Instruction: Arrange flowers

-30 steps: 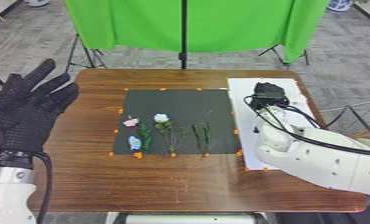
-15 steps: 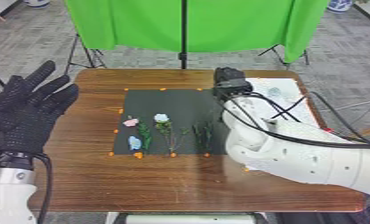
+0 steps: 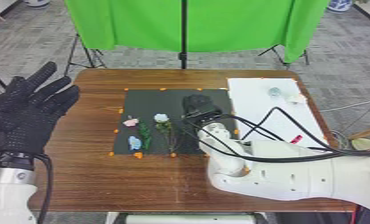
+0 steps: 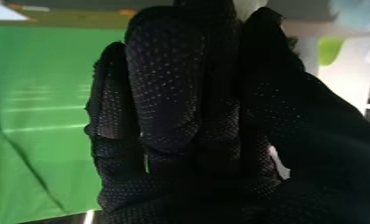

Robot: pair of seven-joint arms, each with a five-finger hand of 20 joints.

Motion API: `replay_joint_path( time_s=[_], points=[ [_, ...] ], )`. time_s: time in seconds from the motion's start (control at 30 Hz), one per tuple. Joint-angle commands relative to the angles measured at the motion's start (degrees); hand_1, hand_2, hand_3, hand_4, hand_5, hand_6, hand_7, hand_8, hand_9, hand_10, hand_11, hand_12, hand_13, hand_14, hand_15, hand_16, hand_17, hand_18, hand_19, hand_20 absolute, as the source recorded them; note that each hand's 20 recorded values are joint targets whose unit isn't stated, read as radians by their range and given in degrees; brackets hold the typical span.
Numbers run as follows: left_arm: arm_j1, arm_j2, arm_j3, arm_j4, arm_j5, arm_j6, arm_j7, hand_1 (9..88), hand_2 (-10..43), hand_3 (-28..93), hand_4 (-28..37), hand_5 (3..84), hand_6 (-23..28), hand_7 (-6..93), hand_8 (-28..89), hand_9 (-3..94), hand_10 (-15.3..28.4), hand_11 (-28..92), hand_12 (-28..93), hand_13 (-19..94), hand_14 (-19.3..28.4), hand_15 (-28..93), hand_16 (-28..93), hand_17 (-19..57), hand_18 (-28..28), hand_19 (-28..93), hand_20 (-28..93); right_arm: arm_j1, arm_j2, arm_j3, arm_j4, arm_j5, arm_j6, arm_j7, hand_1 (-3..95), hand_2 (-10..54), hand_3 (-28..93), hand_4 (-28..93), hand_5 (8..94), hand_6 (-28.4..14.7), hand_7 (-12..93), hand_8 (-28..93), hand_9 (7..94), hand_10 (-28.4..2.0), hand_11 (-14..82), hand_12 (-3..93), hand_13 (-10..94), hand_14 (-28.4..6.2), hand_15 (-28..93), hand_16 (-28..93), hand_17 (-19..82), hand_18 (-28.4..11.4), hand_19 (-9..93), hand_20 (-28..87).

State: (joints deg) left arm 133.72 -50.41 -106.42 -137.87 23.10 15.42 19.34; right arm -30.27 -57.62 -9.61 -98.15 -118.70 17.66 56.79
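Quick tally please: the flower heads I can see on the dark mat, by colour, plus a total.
Pink flower head: 1
Light blue flower head: 1
White flower head: 1
Total in sight on the mat: 3

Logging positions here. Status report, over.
Left hand open, table's left side. Right hand over dark mat. Pink flower, white flower on mat. Cables cross white sheet.

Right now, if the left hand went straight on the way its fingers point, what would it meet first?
The left hand would probably meet the black stand or the green cloth beyond the table; its height and distance are unclear.
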Motion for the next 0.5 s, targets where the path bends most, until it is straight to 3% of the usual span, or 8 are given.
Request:
replay_joint_path(
  time_s=[0.03, 0.2, 0.37, 0.5],
  points=[
    [-0.1, -0.18, 0.5, 0.26, 0.1, -0.1, -0.45, 21.5, 9.9, 76, -26.5, 35.8, 10.4, 16.4, -10, 33.7, 21.9, 30, 11, 26, 28.4, 53, -10, -3.7, 28.4, 80, -28, 1.4, -2.1, -1.2, 1.0, -0.6, 0.5, -0.1, 55.6, -9.5, 70, -28, 85.2, 0.8, 17, 4, 93.2, -8.0, 12.7, 28.4, 84, -4.7, 55, 19, 44, -18.7, 93, 1],
    [-0.7, 0.33, 1.06, 0.54, 0.0, 0.11, -0.33, 21.6, 9.9, 76, -26.7, 35.9, 10.4, 16.3, -10, 33.6, 21.9, 30, 11, 26, 28.4, 53, -10, -3.7, 28.4, 80, -28, 3.0, -3.8, -2.9, 2.0, -0.2, 1.5, -0.3, 55.3, -9.5, 70, -28, 85.0, 0.9, 17, 4, 93.2, -7.9, 13.2, 28.2, 84, -4.8, 55, 19, 44, -18.7, 93, 1],
    [-1.8, 0.83, 1.63, 0.81, 0.32, -0.65, -0.23, 21.6, 9.9, 76, -26.5, 35.9, 10.3, 16.4, -10, 33.6, 21.9, 29, 11, 26, 28.4, 53, -10, -3.7, 28.4, 80, -28, 3.3, -5.6, -3.3, 2.6, 0.3, 1.8, -0.8, 55.2, -9.5, 70, -28, 84.6, 1.1, 18, 4, 93.1, -7.8, 13.6, 28.1, 84, -4.7, 55, 19, 44, -18.7, 93, 1],
    [-3.1, 1.42, 1.65, 1.23, 0.39, -1.06, -0.91, 21.6, 9.9, 76, -26.5, 35.9, 10.4, 16.4, -10, 33.6, 21.9, 29, 11, 26, 28.4, 53, -10, -3.7, 28.4, 80, -28, 3.7, -6.9, -3.6, 2.9, 0.4, 1.7, -0.5, 54.9, -9.5, 70, -28, 84.3, 1.1, 18, 4, 92.9, -7.7, 14.0, 28.0, 84, -4.8, 55, 19, 44, -18.7, 93, 1]
  ],
)
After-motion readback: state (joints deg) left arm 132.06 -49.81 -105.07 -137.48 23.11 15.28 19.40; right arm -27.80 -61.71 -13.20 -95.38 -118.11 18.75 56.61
